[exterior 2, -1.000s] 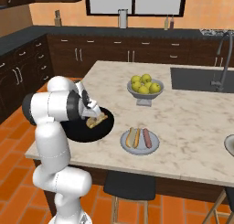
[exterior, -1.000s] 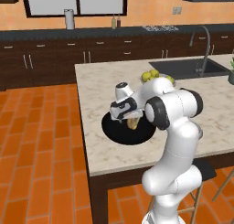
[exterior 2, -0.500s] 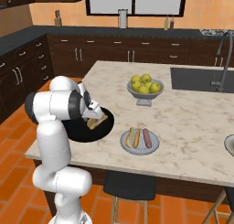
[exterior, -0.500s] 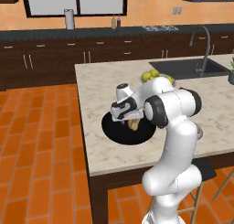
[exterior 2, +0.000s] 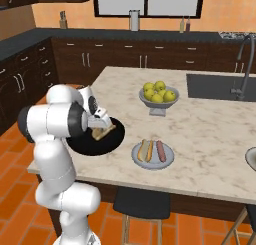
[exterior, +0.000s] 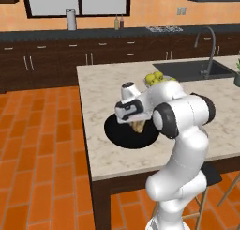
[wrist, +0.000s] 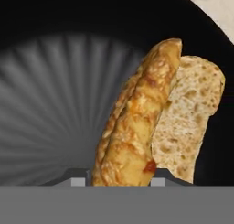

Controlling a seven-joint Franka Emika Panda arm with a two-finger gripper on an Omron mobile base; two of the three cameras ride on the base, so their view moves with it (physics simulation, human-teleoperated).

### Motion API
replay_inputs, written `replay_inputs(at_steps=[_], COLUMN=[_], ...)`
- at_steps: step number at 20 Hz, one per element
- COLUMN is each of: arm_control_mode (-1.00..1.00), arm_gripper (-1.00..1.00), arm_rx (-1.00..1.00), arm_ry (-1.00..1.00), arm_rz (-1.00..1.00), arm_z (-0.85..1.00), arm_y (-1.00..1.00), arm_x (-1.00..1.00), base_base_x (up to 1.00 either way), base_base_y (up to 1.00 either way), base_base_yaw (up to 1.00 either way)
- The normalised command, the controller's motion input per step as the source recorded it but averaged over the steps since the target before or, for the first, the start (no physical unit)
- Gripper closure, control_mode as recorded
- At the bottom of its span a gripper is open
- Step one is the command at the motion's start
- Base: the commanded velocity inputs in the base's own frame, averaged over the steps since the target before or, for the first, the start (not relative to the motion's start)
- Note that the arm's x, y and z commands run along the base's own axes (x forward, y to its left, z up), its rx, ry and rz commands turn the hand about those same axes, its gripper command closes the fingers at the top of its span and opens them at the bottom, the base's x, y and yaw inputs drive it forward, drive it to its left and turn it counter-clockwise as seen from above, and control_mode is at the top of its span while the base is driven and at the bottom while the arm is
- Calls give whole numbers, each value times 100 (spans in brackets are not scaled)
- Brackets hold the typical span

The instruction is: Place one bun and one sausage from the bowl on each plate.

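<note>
Closest to me in the hand view, the bun (wrist: 137,122) stands nearly upright between the gripper's (wrist: 118,182) two small dark fingertips (wrist: 78,182), which sit narrowed against its lower end on either side; I read that as a grip on it. Its golden crust faces the camera and the paler cut crumb shows along its right side. Behind it lies the glossy black bowl (wrist: 50,95).

From the left base view I see the gripper (exterior: 134,123) low over the bowl (exterior: 117,133) near the counter's front-left corner, with the bun (exterior: 138,126) under the hand. The right base view shows the same: the bun (exterior 2: 101,132) at the hand, above the bowl (exterior 2: 102,145).

Just to the right of the bowl, near the front edge, the pale grey-blue plate (exterior 2: 137,157) already carries a bun (exterior 2: 144,149) and a sausage (exterior 2: 161,150) side by side. Farther back stands the grey footed fruit bowl (exterior 2: 158,103) of yellow-green fruit, then the sink (exterior 2: 215,86) with its faucet (exterior 2: 241,59).
</note>
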Motion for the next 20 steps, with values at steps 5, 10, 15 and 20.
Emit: replay_inputs(at_steps=[5,10,15,20], arm_control_mode=[-100,-100,-100,-100], arm_gripper=[100,100,100,100], arm_rx=[4,4,5,0], arm_ry=[-1,0,-1,0], arm_rz=[3,17,11,11], arm_z=[79,53,50,19], arm_y=[-16,-54,-43,-43], arm_x=[-44,-82,-83,-46], base_base_x=[0,0,0,0], base_base_y=[0,0,0,0], base_base_yaw=[0,0,0,0])
